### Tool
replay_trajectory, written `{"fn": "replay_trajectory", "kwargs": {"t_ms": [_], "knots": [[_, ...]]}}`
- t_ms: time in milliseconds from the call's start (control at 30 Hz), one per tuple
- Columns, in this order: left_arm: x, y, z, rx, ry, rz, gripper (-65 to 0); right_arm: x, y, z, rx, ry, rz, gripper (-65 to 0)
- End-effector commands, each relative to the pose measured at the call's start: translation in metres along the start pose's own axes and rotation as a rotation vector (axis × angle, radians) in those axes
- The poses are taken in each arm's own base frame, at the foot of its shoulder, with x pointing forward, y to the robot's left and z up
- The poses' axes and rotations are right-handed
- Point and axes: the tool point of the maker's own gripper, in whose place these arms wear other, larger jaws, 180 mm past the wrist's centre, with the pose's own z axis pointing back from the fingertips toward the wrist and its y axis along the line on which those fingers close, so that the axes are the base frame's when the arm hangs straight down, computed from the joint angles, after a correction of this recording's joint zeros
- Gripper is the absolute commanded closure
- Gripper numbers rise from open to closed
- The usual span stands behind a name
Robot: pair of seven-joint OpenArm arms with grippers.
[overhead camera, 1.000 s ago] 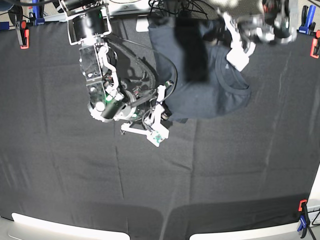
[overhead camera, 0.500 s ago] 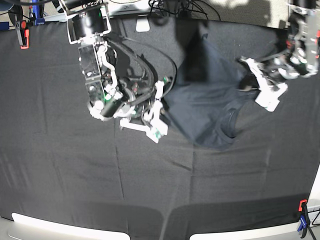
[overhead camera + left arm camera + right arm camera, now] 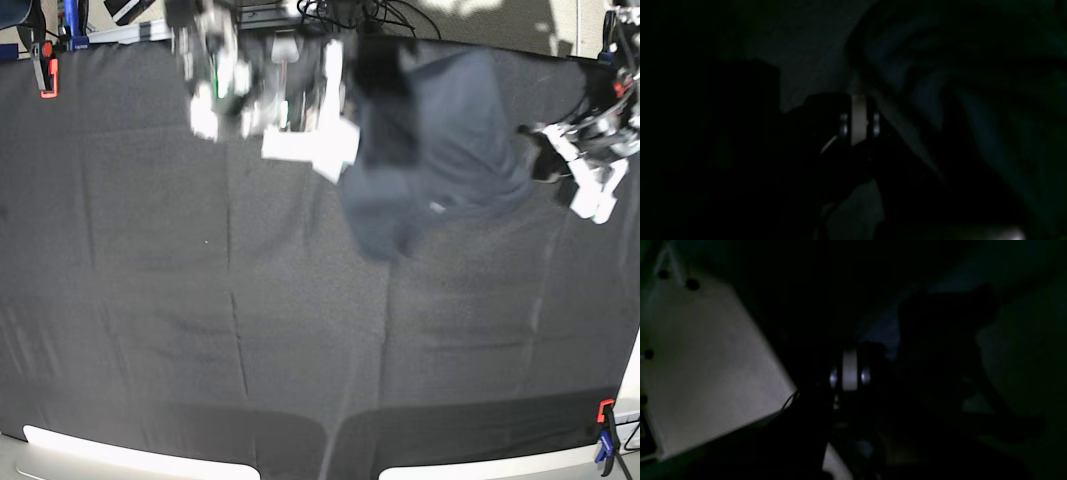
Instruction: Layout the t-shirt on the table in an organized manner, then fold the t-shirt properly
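The dark grey t-shirt (image 3: 440, 140) hangs bunched over the far middle of the table (image 3: 200, 300), with a fold drooping at its lower left and a small white label (image 3: 437, 207) showing. My right gripper (image 3: 345, 150) is motion-blurred at the shirt's left edge and shut on the cloth. My left gripper (image 3: 548, 160) is shut on the shirt's right edge. Both wrist views are very dark. In the left wrist view the left gripper (image 3: 858, 98) has its fingers together, with shirt folds (image 3: 957, 83) running off it. The right gripper (image 3: 850, 356) in the right wrist view also looks shut.
A red clamp (image 3: 45, 75) grips the table's far left corner and a red and blue clamp (image 3: 605, 440) the near right corner. Cables and gear (image 3: 350, 15) lie beyond the far edge. White rim pieces (image 3: 120, 450) line the near edge.
My right arm has swung from mid-table up to the far edge, carrying the shirt's left side with it. The left gripper has shifted right. The shirt now spans between them.
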Motion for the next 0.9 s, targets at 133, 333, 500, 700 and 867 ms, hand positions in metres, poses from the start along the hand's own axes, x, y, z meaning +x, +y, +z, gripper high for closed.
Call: {"fn": "replay_trajectory", "kwargs": {"t_ms": [133,333,500,700,867], "knots": [[-0.005,0.021,0.021,0.060,-0.017,0.020,0.0,0.024,-0.003,0.024,-0.078,-0.085,0.062,-0.3],[-0.019,-0.003,0.015,-0.015,-0.025,0.042,0.0,0.025,-0.045,0.039,-0.233,-0.106,-0.008,-0.3],[-0.011,-0.019,0.006,-0.043,-0.101,0.086,0.0,0.009,-0.078,0.059,-0.335,-0.091,-0.094,-0.3],[0.002,-0.031,-0.004,-0.068,-0.151,0.118,0.0,-0.007,-0.108,0.085,-0.405,-0.126,-0.209,-0.3],[0.015,-0.050,-0.016,-0.116,-0.190,0.126,0.0,-0.013,-0.115,0.099,-0.399,-0.159,-0.246,-0.3]]}}
